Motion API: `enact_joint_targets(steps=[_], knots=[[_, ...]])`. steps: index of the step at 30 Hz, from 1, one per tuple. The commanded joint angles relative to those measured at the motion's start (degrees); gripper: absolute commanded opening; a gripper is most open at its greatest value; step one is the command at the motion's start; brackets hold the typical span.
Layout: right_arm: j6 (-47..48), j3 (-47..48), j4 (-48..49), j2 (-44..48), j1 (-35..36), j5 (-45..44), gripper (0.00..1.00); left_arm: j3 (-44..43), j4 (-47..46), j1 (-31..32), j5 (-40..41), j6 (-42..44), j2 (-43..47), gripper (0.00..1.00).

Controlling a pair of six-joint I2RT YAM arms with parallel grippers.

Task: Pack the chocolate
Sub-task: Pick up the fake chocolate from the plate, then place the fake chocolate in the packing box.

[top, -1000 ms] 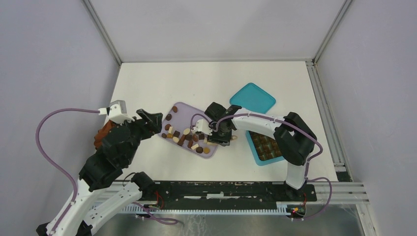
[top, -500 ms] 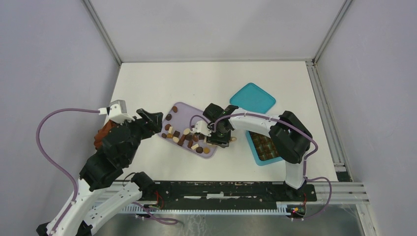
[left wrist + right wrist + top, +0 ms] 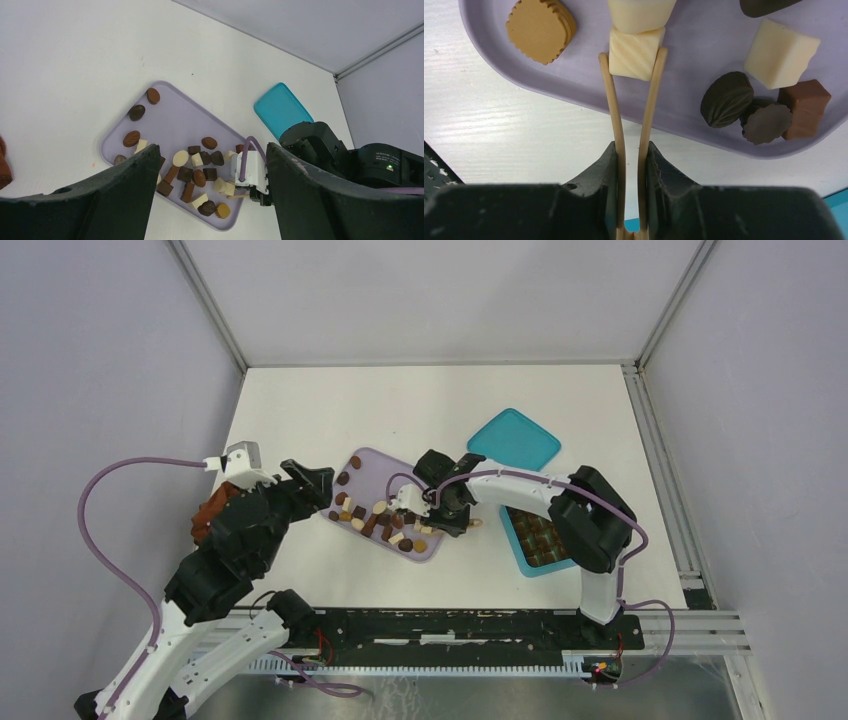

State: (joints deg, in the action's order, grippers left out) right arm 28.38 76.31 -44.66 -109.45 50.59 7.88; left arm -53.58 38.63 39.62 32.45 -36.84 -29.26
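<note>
1. Currently my right gripper (image 3: 631, 148) is clenched on wooden tongs (image 3: 650, 100), whose tips touch both sides of a cream-white chocolate (image 3: 635, 54) on the lavender tray (image 3: 704, 35).
2. I see other chocolate pieces (image 3: 199, 177) lying on that tray, and more inside the teal box (image 3: 535, 567) nearby.
3. My left gripper (image 3: 211, 150) hangs released and empty over the desk (image 3: 75, 60), beside the tray.

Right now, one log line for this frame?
right hand: gripping wooden tongs, tips pinching cream-white square chocolate on lavender tray | left hand: open, aimed at tray | teal box: uncovered, lid lying apart
</note>
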Motion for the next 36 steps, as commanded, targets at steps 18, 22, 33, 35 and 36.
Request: enact_joint_targets(steps=[18,22,33,35,36], knots=[[6.5,-9.2,-2.3,28.6,-22.7,17.9,0.14,2.3,-9.5,-0.1,-3.1,-1.9,-3.8,0.83],[8.6,-13.0,-4.8,33.4,-30.5,17.3,0.14,2.8,-12.6,-0.1,-4.8,-1.2,-6.6,0.83],[16.9,-19.0,-10.8,36.3,-47.3,12.9,0.15,6.1,-20.2,-0.1,-9.3,-3.7,-12.7,0.9],[17.1,-19.9,-10.6,35.8,-47.6,11.9,0.15,6.5,-20.7,-0.1,-9.6,-4.3,-13.1,0.9],[17.1,-20.2,-10.6,35.3,-47.6,11.8,0.15,6.7,-21.0,-0.1,-9.7,-4.5,-13.1,0.9]])
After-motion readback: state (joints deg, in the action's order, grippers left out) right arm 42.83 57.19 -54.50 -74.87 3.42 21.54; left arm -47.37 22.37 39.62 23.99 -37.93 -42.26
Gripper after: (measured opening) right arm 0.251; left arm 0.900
